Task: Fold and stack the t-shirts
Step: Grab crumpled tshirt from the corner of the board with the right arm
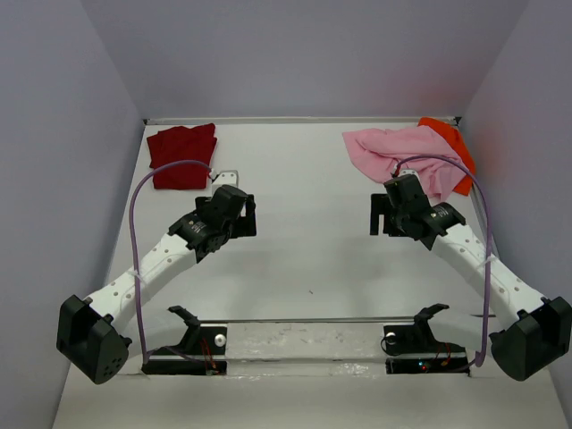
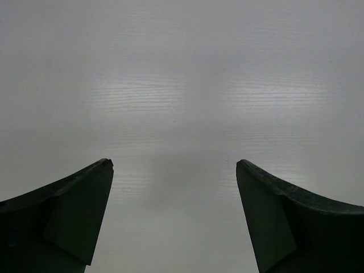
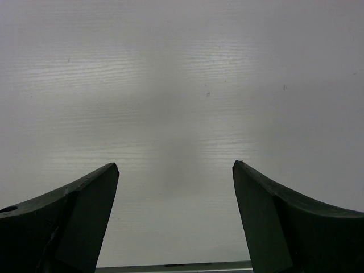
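Observation:
Three t-shirts lie along the back of the white table in the top view. The dark red t-shirt [image 1: 182, 155] sits folded at the back left. The light pink t-shirt [image 1: 402, 152] is crumpled at the back right, partly covering the bright orange t-shirt [image 1: 454, 143]. My left gripper [image 1: 250, 216] [image 2: 174, 163] hangs open over bare table, to the right of and nearer than the red shirt. Just in front of the pink shirt, my right gripper [image 1: 379, 214] [image 3: 175, 165] is open too. Both wrist views show only tabletop between the fingers.
Grey walls close in the table on the left, right and back. A small white piece [image 1: 225, 176] lies beside the red shirt. A metal rail [image 1: 304, 320] with two black mounts runs along the near edge. A grey strip [image 3: 170, 265] shows low in the right wrist view.

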### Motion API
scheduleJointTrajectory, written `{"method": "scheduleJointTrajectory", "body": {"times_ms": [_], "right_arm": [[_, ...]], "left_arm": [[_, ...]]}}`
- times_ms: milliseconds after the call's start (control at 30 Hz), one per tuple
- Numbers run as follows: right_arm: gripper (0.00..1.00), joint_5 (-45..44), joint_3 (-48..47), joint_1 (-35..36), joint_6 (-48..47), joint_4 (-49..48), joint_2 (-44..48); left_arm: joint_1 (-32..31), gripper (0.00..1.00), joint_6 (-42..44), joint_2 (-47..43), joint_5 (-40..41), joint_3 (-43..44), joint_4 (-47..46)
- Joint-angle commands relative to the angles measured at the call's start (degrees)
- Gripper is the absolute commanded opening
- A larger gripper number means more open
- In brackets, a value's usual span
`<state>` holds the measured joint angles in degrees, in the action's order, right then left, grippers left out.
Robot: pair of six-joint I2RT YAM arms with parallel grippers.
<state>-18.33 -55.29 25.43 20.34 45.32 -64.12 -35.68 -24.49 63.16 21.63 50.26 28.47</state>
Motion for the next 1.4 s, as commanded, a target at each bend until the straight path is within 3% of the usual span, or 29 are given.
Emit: {"method": "scheduleJointTrajectory", "body": {"times_ms": [0,867,1033,1100,1267,1367], "right_arm": [[0.87,0.0,0.4,0.0,-0.7,-3.0,2.2],[0.87,-0.9,0.4,0.0,-0.5,-2.9,2.0],[0.91,8.6,-0.6,0.0,-4.2,-4.4,1.7],[0.93,8.5,-0.2,0.0,-5.1,-5.9,1.3],[0.99,-3.9,-5.0,-1.0,-9.5,-4.4,-11.7],[1.0,4.8,-10.6,-8.7,-10.0,-4.8,-18.5]], "left_arm": [[-0.5,0.99,0.1,0.0,1.1,1.0,-1.2],[-0.6,0.99,0.1,-0.5,1.4,0.9,-1.2],[-0.6,0.99,0.1,-0.5,1.2,0.8,-1.3],[-0.6,0.99,0.1,-0.4,1.1,0.9,-1.3],[-0.6,0.99,0.1,-0.5,1.2,0.9,-1.1],[-0.5,0.99,0.0,-1.1,1.4,0.8,-1.1]]}}
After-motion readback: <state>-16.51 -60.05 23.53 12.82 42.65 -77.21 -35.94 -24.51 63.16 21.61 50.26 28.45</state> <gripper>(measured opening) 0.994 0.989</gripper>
